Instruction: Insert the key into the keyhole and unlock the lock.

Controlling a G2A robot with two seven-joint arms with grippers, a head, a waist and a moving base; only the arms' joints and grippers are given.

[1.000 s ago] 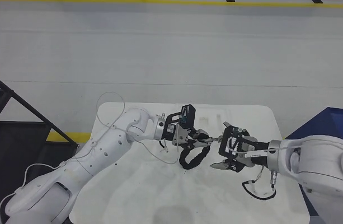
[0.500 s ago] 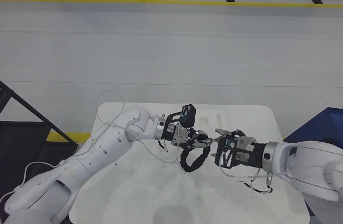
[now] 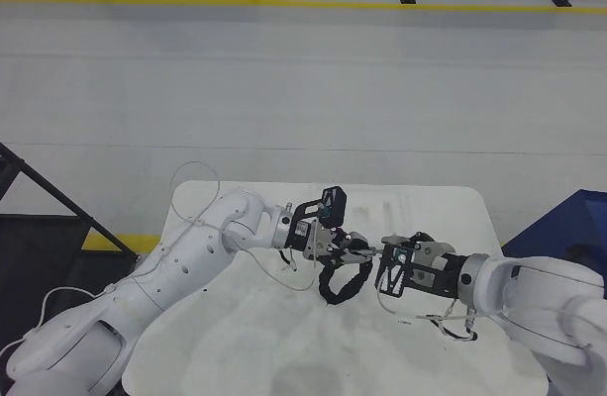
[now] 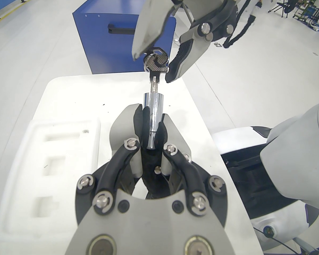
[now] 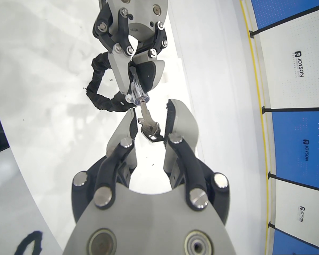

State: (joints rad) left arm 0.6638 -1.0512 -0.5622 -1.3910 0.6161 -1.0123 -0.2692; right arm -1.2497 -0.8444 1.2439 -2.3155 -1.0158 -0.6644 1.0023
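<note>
My left gripper (image 4: 150, 114) is squeezed tight on the lock (image 4: 153, 104). The lock is a shiny silver tube. It sticks out past my fingertips, up in the air above the table (image 4: 69, 94). The key (image 4: 155, 63) is in the keyhole at the end of the lock. Its silver part is pushed in and its dark head sticks out. My right gripper (image 5: 151, 108) comes from the other side, facing the left one. It is closing on the head of the key, with one finger (image 5: 133, 126) on each side. A black cord (image 5: 94, 91) hangs in a loop just beside my left gripper. A white foam tray (image 4: 21, 147) with square holes lies on the table near it. A blue cabinet (image 4: 109, 43) stands past the far end of the table.
</note>
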